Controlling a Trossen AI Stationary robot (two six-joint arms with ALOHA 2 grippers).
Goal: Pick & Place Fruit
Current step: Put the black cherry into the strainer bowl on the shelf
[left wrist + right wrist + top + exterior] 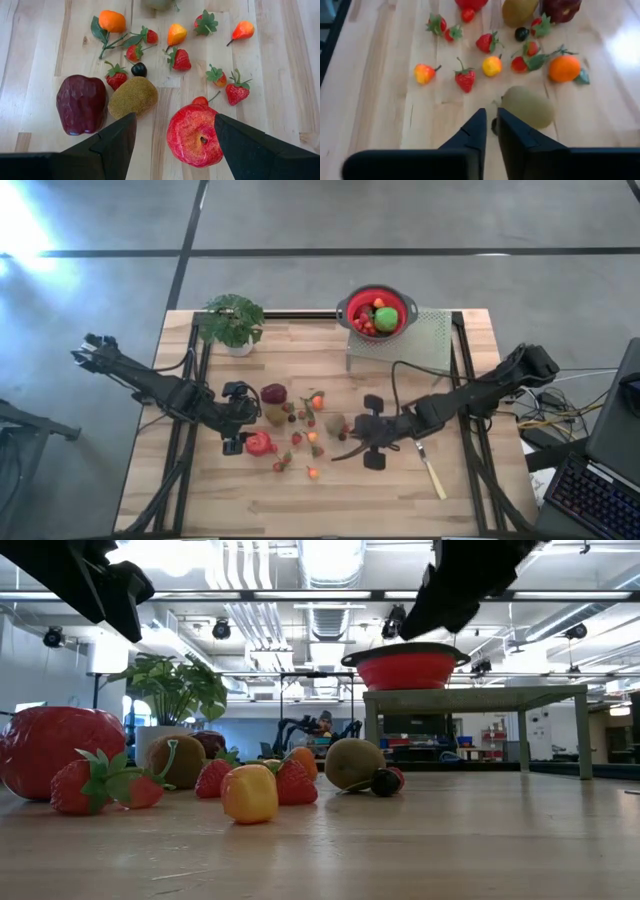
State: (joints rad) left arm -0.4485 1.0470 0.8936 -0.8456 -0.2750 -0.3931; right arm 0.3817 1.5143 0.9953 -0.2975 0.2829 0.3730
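Your left end effector (172, 142) hangs fingers spread over the magenta-red fruit (194, 134) on the bench (470, 490); your right end effector (491, 131), fingers nearly together and empty, sits just beside a green kiwi (527, 106); small fruit (300, 438) lies scattered mid-bench; more sits in the red colander (352, 304).

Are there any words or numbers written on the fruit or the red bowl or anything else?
None: no word, number or label can be read in any view.
The fruit, the red bowl, the knife and the plant pot show no writing.
The shelves in the room beyond the table in the low view are too small and blurred to read.
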